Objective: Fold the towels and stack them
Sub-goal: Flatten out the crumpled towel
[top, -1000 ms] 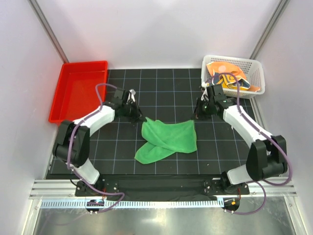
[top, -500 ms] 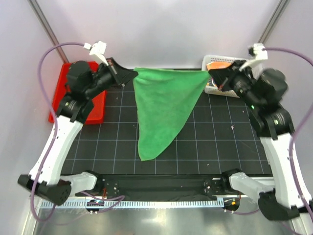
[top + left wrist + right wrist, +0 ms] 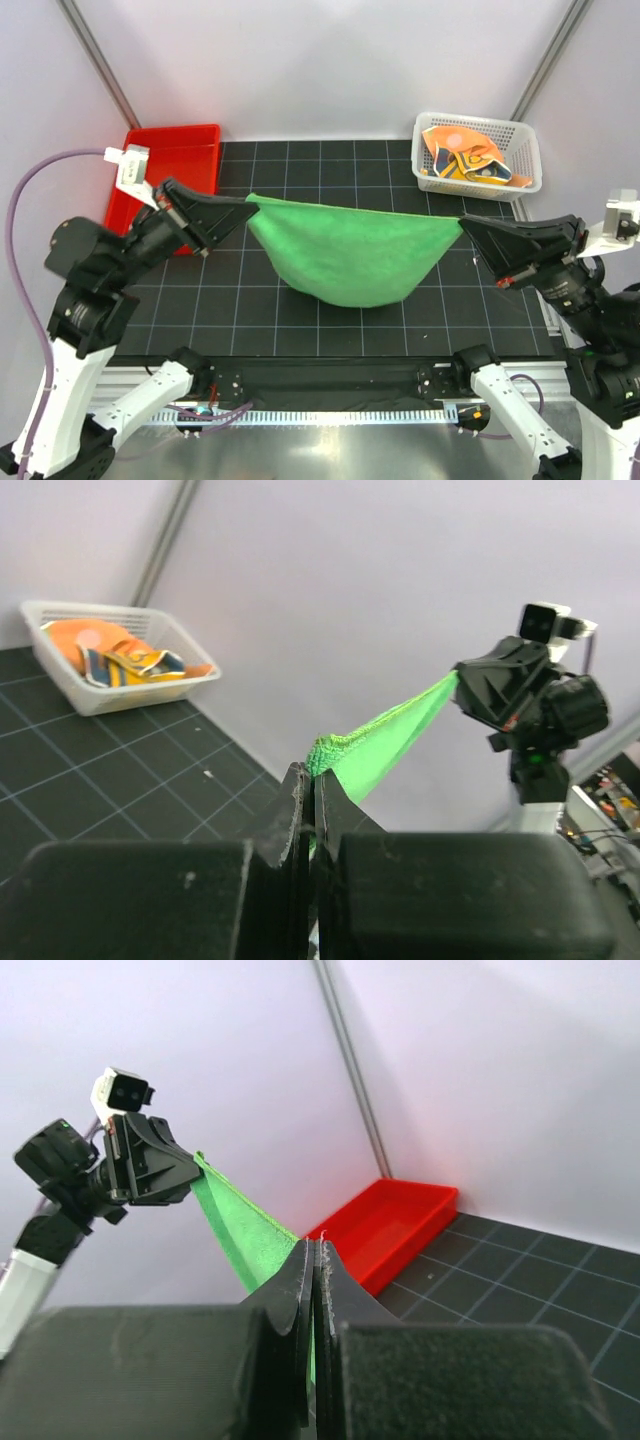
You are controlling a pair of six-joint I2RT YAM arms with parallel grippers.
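Left claw (image 3: 243,205): clamped shut on one top corner of the green towel (image 3: 350,260). Right claw (image 3: 463,222): likewise shut, pinching the opposite corner. Both are raised and spread wide, so the top edge runs nearly taut and the cloth sags in a sheet over the desk (image 3: 300,325), in front of and left of the basket (image 3: 530,165). Judgement: held this way to open it flat before laying it down to fold. The other towels (image 3: 465,162), orange and yellow, lie crumpled inside the basket.
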